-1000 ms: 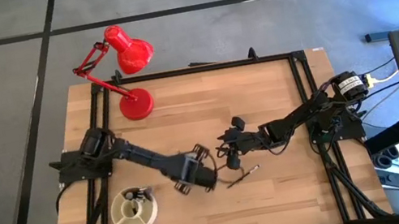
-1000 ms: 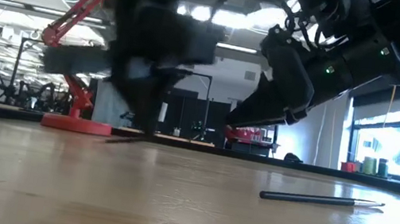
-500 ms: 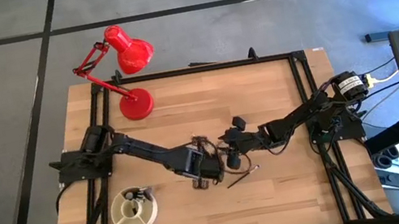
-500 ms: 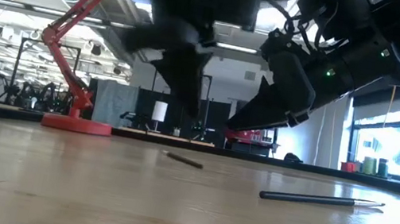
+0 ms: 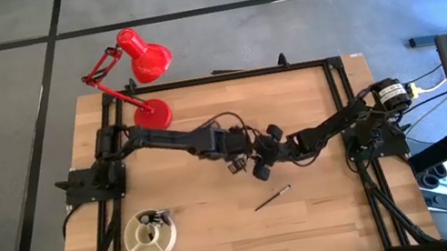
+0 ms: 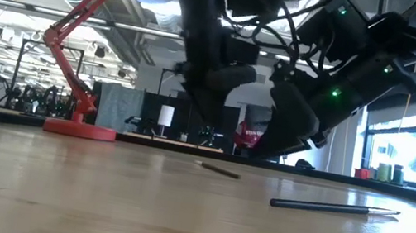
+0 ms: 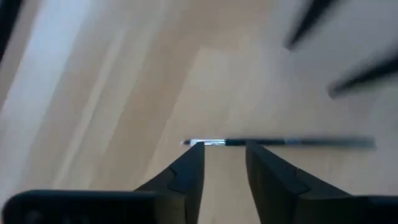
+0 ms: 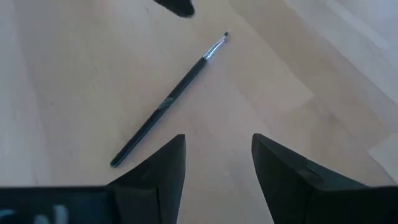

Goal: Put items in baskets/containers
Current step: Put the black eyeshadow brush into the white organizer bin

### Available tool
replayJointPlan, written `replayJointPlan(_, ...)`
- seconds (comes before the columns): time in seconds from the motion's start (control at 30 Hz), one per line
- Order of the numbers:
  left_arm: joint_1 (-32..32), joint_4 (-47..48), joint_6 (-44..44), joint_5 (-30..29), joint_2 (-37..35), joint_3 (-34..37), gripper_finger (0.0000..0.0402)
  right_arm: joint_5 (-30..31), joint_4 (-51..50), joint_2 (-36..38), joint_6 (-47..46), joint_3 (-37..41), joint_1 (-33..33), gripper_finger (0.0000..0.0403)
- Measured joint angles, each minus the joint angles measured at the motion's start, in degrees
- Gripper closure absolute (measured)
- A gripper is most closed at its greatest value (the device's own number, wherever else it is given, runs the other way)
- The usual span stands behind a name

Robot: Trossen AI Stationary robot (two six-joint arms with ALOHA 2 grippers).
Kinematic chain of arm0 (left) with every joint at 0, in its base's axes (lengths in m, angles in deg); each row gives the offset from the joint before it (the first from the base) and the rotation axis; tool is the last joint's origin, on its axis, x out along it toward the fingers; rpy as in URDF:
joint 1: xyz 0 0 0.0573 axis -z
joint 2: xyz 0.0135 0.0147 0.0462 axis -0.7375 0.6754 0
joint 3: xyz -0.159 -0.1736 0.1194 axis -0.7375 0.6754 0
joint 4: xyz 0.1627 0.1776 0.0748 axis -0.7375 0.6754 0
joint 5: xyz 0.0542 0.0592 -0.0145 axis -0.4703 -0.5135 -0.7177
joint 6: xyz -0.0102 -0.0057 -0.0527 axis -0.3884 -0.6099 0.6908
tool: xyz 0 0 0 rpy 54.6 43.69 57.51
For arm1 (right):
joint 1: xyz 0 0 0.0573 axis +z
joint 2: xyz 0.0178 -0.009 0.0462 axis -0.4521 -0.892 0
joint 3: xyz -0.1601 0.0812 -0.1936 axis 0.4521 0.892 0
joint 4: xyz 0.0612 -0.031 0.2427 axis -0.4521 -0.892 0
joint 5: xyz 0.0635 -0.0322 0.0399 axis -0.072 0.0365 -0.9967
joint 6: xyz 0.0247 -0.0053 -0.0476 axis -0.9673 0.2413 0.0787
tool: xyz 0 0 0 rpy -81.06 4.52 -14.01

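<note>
A thin dark makeup brush [image 7: 298,143] lies flat on the wood just beyond the fingertips of my left gripper [image 7: 224,149]. That gripper is open and hangs over the table's middle [image 5: 235,162]. In the low view it stands above this brush [image 6: 220,169]. A second brush [image 5: 271,197] lies nearer the front edge, ahead of my open right gripper [image 8: 217,140], which hovers beside the left one [image 5: 261,172]. The cream-white dish [image 5: 131,243] stands at the near left with some brushes [image 5: 159,217] in it.
A red desk lamp stands on its round base [image 5: 153,117] at the far left corner. A black frame [image 5: 215,78] runs along the table's edges. Bare wood lies between the dish and the second brush [image 6: 336,208].
My left gripper has swung from the near side beside the dish toward the table's far edge and a little to the right. It now hangs over the brush at the middle. In the low view that brush lies farther right than half a second ago.
</note>
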Motion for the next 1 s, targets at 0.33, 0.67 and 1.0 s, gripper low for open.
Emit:
replayJointPlan(0.33,-4.17,-12.16,-35.38,6.37,0.37,7.83,0.0285,9.45,-11.38,9.45,0.56,2.03,1.0,0.0221)
replayJointPlan(0.67,-8.22,-13.9,-54.1,12.07,0.42,9.22,0.0297,9.03,-4.31,21.23,-0.41,13.5,-0.57,0.0221)
replayJointPlan(1.0,-11.62,-9.5,-62.9,15.45,3.1,8.9,0.0298,5.43,-0.81,26.8,-0.85,17.03,-1.03,0.0221)
